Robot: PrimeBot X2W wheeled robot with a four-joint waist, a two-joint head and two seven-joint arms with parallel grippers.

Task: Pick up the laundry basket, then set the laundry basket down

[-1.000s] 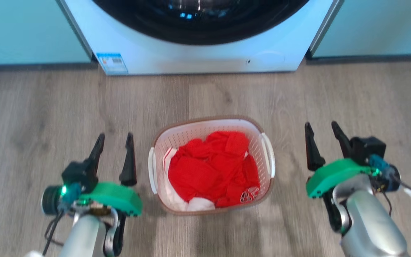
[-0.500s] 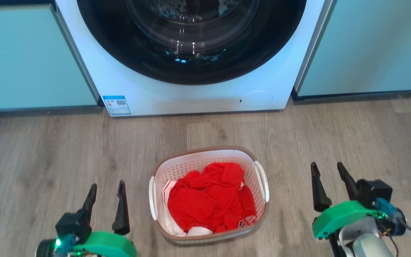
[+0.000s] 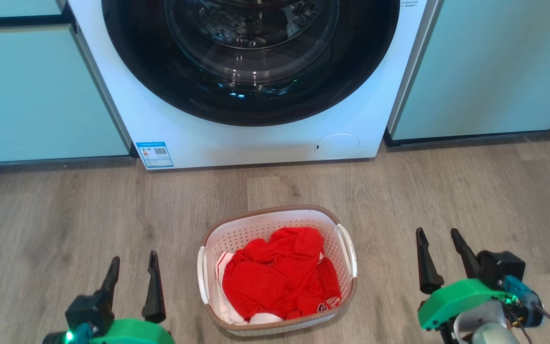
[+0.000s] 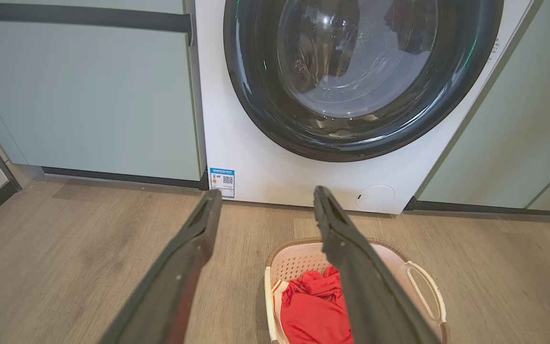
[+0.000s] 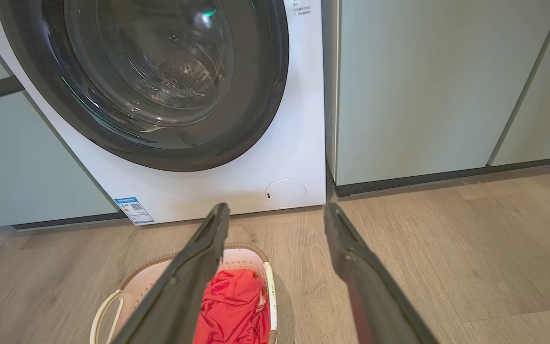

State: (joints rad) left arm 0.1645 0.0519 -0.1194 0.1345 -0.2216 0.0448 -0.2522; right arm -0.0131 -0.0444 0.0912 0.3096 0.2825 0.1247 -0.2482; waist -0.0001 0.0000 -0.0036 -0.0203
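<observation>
We start with the laundry basket (image 3: 251,232). It sits flat on the wooden floor (image 3: 65,215), a little in front of the washing machine (image 3: 256,148) and in line with its round door, with a heap of red clothes (image 3: 275,279) inside. Its white side handles are free: nothing touches either one.

What has changed over the last second is mostly our own view. The head camera has lifted, so the basket has slid lower and smaller in the head view and more of the washer door has come into sight. The gap between basket and machine looks the same, so we judge the basket itself has not moved.

The left gripper (image 3: 134,258) and right gripper (image 3: 437,232) flank the basket, each clear of its handle (the left one sat just beside the rim a second ago and is now farther off). Both have their fingers spread apart and hold nothing, as the wrist views confirm.

We read this as a retreat from the basket, not a reach: either it has just been set down, or a fresh approach to the handles is still needed.
</observation>
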